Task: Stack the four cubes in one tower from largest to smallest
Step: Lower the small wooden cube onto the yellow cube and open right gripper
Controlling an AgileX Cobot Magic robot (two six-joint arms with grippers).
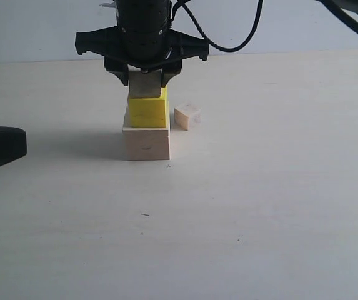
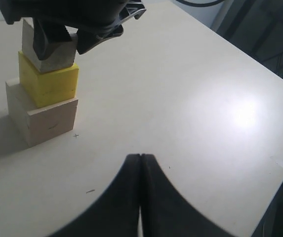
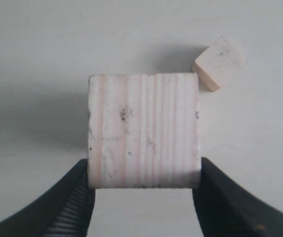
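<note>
small wood cube (image 3: 143, 131) in right pincer (image 3: 143, 177)

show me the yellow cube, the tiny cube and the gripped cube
yellow cube (image 1: 147, 112), exterior view, front face
tiny cube (image 1: 187, 117), exterior view, its middle
gripped cube (image 3: 143, 131), right wrist view, top face

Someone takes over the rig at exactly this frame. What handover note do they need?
Left gripper: shut, empty, off to the side of the stack.
Right gripper: shut on the plain wood cube, holding it on top of the yellow cube.
Done: yellow cube sits on the large pale cube.
Left: release the plain wood cube, then pick up the tiny cube, which lies on the table beside the base, and place it on top.
</note>
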